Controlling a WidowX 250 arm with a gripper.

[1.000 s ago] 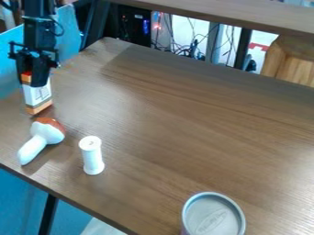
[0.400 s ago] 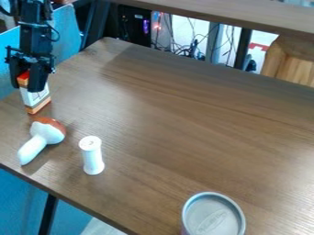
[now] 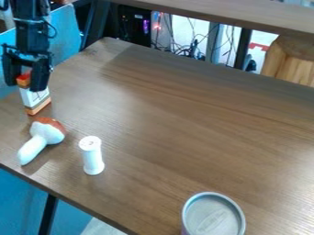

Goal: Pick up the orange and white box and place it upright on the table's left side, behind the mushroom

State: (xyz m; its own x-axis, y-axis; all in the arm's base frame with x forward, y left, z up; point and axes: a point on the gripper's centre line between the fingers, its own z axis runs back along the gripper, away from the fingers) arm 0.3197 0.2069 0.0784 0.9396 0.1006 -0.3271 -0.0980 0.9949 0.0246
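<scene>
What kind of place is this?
Probably a robotics lab or workshop: robot arm with a black claw over a wood-grain table, loose cables and a dark box with lit LEDs behind.

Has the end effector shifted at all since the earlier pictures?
Yes. The end effector has moved slightly toward the view's left edge, farther from the table's far corner.

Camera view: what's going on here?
The robot arm has its tool, fingers apart, around the upper part of a box at the table's left side. A toy mushroom lies just nearer the camera, with a white spool upright beside it. A can sits near the bottom of the view.
</scene>
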